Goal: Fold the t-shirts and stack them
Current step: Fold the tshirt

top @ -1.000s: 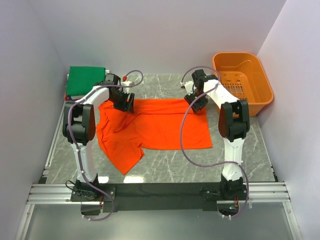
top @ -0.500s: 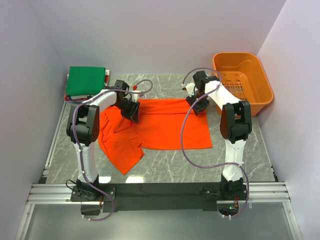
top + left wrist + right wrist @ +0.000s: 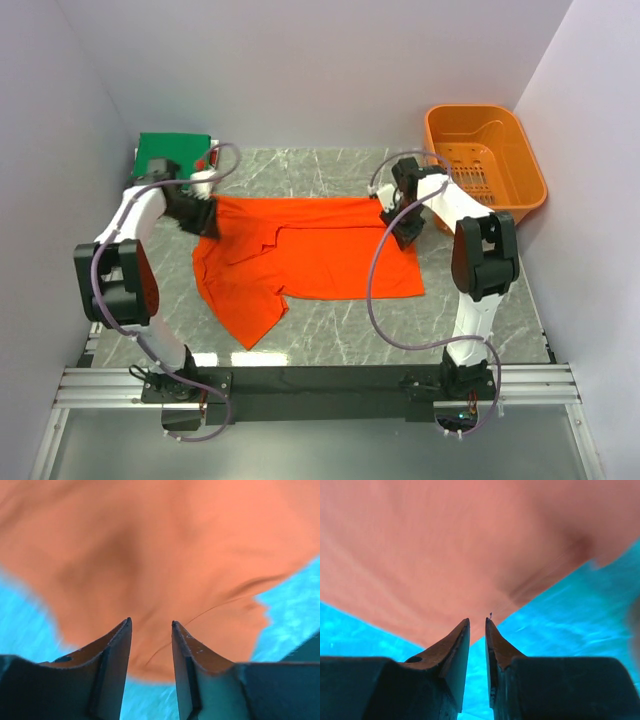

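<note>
1. Left of the orange basket (image 3: 530,195), on the grey marble table (image 3: 330,335), the orange-red t-shirt (image 3: 320,255) lies partly folded. Its body reaches toward the basket. One sleeve angles out at the near corner on the side away from the basket.
2. Farther from the basket than that shirt, at the far corner of the table, sits a folded green t-shirt (image 3: 165,150), partly covered by the left arm. The green t-shirt and the basket appear in the overhead view only.
3. The left gripper (image 3: 208,222) is at the far corner of the orange-red t-shirt, on the side away from the basket. The overhead view does not show how its fingers stand.
4. The left wrist view shows the left fingers (image 3: 115,650) standing apart with a clear gap. Orange cloth fills the picture beyond the tips and crosses the upper part of the gap, with table below it. Whether the cloth is clamped cannot be told.
5. The right gripper (image 3: 405,235) is at the shirt edge nearest the basket, between shirt and basket.
6. The right wrist view shows the right fingers (image 3: 452,650) drawn to a narrow slit. The cloth's edge meets the tips, and table shows through the slit. A pinch on the cloth cannot be confirmed.
</note>
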You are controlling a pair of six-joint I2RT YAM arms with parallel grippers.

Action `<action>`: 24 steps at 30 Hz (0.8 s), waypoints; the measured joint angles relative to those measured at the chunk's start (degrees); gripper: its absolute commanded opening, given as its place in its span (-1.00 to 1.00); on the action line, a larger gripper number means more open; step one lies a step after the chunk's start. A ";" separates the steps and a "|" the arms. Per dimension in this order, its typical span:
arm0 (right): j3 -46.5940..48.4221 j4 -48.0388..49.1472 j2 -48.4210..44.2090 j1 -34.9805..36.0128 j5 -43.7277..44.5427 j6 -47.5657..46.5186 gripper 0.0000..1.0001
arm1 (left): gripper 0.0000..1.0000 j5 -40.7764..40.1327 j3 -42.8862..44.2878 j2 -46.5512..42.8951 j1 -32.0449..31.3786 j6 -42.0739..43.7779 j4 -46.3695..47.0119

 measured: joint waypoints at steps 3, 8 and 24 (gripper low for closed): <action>-4.98 0.13 -1.44 0.46 -0.11 0.02 -0.49 | -0.10 -4.68 -4.26 -0.48 6.86 1.36 0.02; -11.82 1.64 -1.53 0.98 0.50 0.02 -0.53 | -0.14 -8.76 -8.28 -0.11 12.35 1.64 0.20; -17.49 3.91 -5.27 0.13 2.93 4.00 -0.12 | -0.09 -8.94 -9.27 6.56 18.08 -1.81 5.03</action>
